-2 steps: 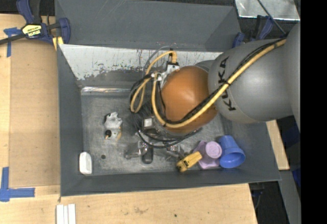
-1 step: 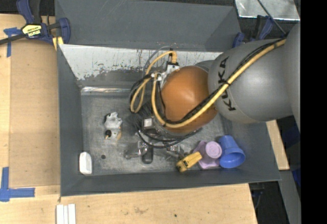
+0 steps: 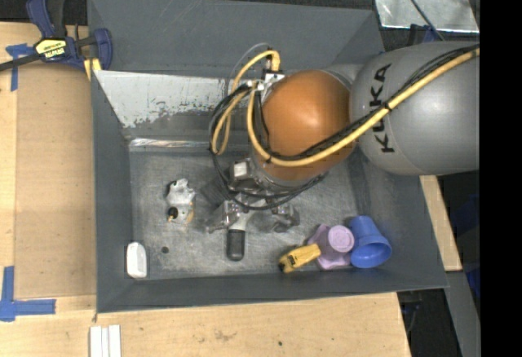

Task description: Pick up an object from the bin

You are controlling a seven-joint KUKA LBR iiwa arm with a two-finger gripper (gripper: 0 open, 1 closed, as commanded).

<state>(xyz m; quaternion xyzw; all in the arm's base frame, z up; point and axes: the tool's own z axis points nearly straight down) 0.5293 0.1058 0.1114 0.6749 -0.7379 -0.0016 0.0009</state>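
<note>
My gripper (image 3: 251, 199) hangs low in the middle of the bin, mostly covered by the orange dome on the wrist. A short black cylinder (image 3: 235, 245) lies on the floor just in front of it, its upper end reaching under the gripper. Whether the gripper touches the cylinder I cannot tell. A small white figure with an orange spot (image 3: 179, 199) stands to the gripper's left, apart from it.
At the front right lie a yellow piece (image 3: 298, 257), a lilac round thing (image 3: 334, 243) and a blue cup (image 3: 369, 242), close together. A small white block (image 3: 136, 259) sits in the front left corner. The arm comes in over the right wall.
</note>
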